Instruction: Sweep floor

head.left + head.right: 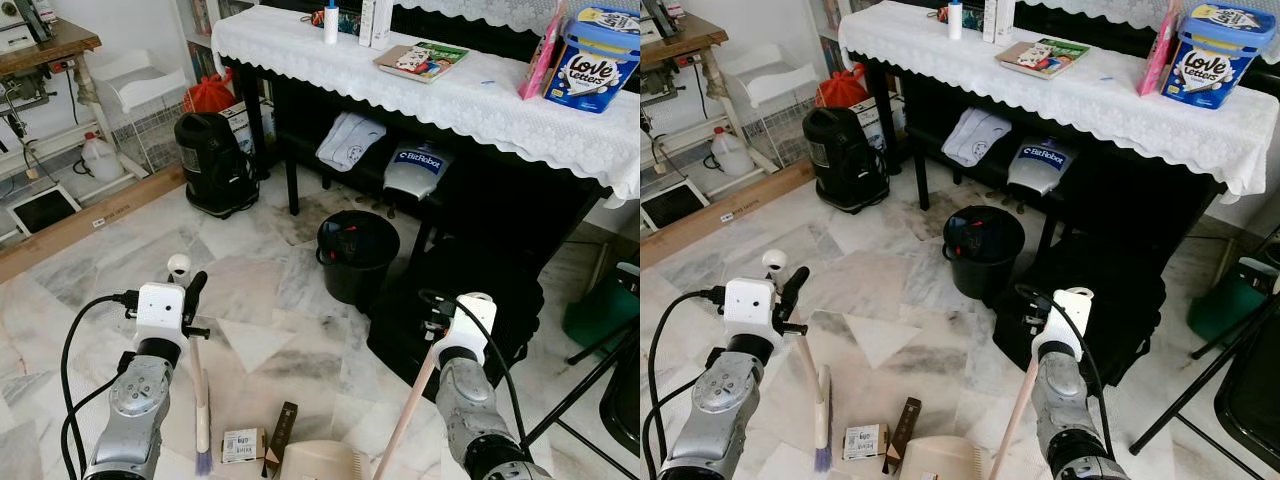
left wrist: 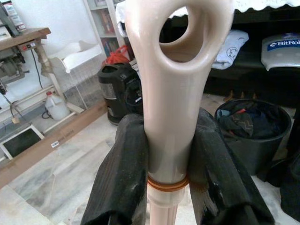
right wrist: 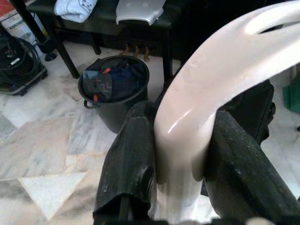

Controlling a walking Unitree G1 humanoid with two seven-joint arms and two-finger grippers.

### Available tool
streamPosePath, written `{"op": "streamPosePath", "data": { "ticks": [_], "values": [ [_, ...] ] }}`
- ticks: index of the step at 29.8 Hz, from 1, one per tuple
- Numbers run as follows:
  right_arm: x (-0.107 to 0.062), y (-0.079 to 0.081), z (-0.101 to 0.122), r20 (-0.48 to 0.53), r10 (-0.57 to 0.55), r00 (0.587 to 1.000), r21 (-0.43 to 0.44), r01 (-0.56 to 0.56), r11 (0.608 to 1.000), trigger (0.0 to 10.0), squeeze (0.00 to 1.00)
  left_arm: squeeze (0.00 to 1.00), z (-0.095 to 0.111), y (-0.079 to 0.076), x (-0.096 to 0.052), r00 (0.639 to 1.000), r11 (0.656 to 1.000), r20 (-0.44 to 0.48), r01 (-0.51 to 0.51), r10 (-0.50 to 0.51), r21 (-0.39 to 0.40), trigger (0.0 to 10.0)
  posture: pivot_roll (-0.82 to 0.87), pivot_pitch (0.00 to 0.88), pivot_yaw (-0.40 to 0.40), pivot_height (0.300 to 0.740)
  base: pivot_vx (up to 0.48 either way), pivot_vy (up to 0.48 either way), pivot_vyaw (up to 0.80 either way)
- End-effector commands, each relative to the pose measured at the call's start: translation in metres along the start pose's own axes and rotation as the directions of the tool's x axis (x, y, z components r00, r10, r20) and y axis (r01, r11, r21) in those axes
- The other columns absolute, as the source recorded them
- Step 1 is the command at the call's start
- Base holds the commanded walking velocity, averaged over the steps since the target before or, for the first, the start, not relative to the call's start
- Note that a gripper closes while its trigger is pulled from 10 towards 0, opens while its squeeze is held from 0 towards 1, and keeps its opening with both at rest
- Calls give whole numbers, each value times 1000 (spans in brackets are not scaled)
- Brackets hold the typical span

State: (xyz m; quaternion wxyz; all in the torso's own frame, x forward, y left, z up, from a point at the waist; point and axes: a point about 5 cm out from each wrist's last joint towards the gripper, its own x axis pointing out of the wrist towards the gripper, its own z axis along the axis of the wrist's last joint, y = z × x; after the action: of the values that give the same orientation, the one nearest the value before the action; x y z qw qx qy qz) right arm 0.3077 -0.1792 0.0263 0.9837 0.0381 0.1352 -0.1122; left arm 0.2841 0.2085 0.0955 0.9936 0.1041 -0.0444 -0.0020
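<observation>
My left gripper (image 1: 192, 305) is shut on the beige handle of a brush (image 2: 166, 117), just below the hanging hole at its top. The brush (image 1: 201, 400) hangs down to the marble floor, and its blue bristles (image 1: 203, 462) touch the tiles. My right gripper (image 3: 180, 161) is shut on the pale handle of a dustpan (image 1: 408, 405). The beige pan (image 1: 320, 463) rests on the floor at the front between my arms. A small white carton (image 1: 243, 445) and a brown box (image 1: 282, 430) lie on the floor between the bristles and the pan.
A black bucket with clothes stands ahead. A black bag (image 1: 455, 300) lies to its right, under a dark piano covered by a white lace cloth (image 1: 450, 95). A black vacuum cleaner (image 1: 212, 165) stands at back left, a wooden plank (image 1: 90, 222) on the left, chair legs (image 1: 590, 390) on the right.
</observation>
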Motion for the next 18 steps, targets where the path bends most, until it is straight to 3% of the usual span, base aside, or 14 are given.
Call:
{"op": "streamPosePath", "data": {
  "ticks": [1,10,18],
  "values": [
    [0,-3,-1,-19,14,1000,-67,-16,998,10000,0,0,7,2,5,999,1000,33,-8,8,-9,10000,106,75,16,740,0,0,0],
    [7,0,25,76,43,996,-137,-33,990,10000,0,0,9,1,4,999,1000,45,-17,17,-14,10000,108,55,8,740,0,0,0],
    [9,7,40,134,70,989,-104,-56,993,10000,0,0,9,-2,5,999,1000,50,-16,17,-23,10000,105,57,1,740,0,0,0]
  ]
}}
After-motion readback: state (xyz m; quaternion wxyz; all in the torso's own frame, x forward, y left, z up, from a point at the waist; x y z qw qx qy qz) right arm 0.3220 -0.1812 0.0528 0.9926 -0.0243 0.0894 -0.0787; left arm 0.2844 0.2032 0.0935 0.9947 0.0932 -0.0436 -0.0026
